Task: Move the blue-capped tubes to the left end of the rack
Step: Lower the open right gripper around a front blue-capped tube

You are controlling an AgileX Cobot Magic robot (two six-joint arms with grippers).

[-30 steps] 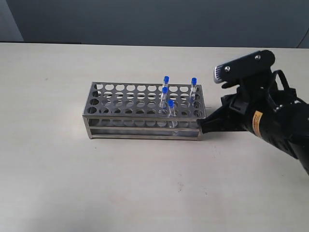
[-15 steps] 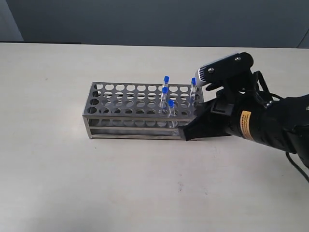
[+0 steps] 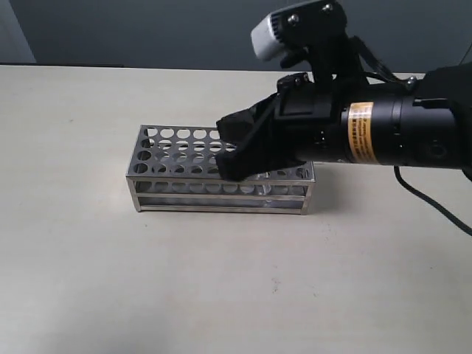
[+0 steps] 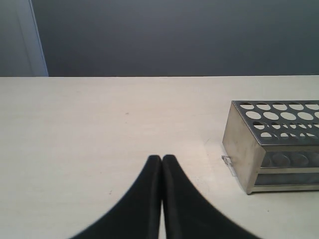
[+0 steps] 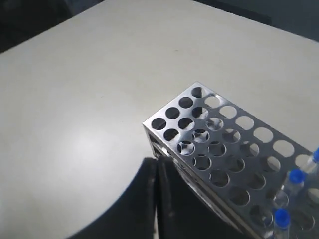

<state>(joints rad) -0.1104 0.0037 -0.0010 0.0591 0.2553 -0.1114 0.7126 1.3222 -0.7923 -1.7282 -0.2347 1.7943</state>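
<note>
Tubes: blue-capped tubes stand at the rack's right end; my arm hides them in the exterior view.
Rack: rack mid-desk, left-end holes open.
Right claw: my right claw pinched closed, empty, over the rack's middle.
Left claw: my left claw closed, empty, apart from the rack's left end.
Desk: open desk around every rack edge.

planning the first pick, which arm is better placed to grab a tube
Right, probably. The right fingers, shut, hover by the rack, with blue-capped tubes in that wrist view. The left fingers, also shut, sit off the rack's empty end, apart from it.
</note>
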